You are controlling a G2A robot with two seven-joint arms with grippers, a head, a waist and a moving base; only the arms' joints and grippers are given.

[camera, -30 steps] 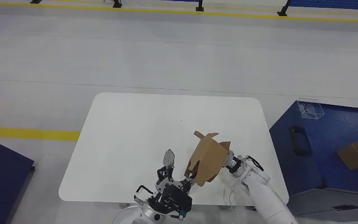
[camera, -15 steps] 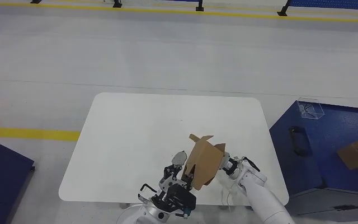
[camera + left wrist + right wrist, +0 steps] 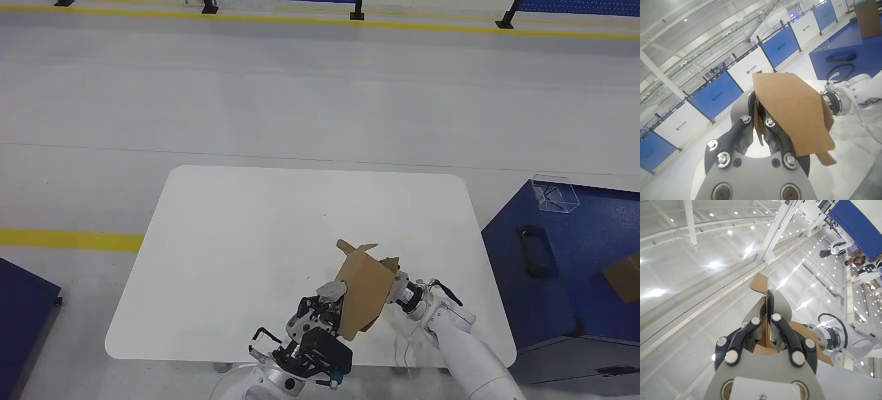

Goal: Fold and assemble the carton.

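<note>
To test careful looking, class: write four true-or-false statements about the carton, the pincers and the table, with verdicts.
1. The left pincer is shut on a flap of the carton. True.
2. The carton lies flat on the table. False: it is held tilted between both pincers.
3. The right pincer is open, off the carton. False: it is shut on a carton edge.
4. The table is white. True.

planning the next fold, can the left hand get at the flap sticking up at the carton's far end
Probably not as is: the left hand is shut on the carton at its near edge, while the flap stands at its far end. It would need to let go first.
</note>
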